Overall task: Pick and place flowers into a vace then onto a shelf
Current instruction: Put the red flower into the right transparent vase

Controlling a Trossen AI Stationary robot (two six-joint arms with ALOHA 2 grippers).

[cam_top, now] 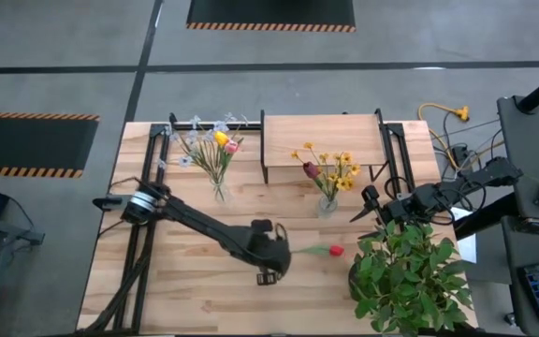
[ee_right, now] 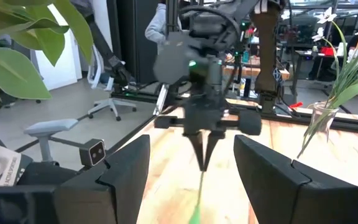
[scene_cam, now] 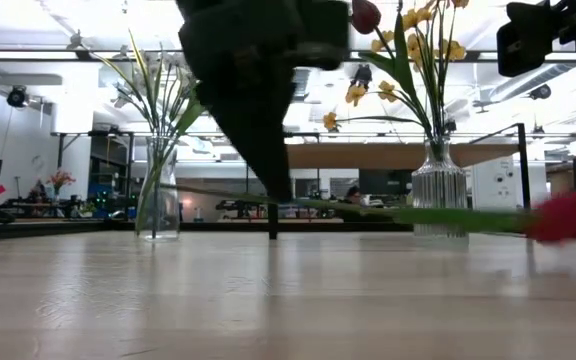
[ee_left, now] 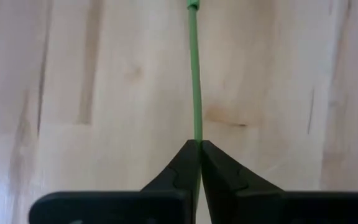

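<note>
Picking step: left gripper (ee_left: 197,144) clenched on red flower (cam_top: 335,250) stem, lying on table (cam_top: 185,300); releasing it on table next; right gripper (ee_right: 191,177) released.

Red flower (cam_top: 334,250) horizontal above table; other flowers (cam_top: 215,148) in vases beside shelf (cam_top: 322,139).

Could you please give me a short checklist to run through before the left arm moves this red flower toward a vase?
1. Left gripper shut on the red flower stem: ok, fingertips pinch it.
2. Flower clear of the tabletop: ok, the low view shows it raised.
3. Right gripper out of the path: cannot tell; it is open, facing the left gripper.
4. Room in the vase by the shelf: cannot tell; yellow and dark flowers already fill it.
5. Leafy plant clear of the bloom: ok, close but apart.
</note>
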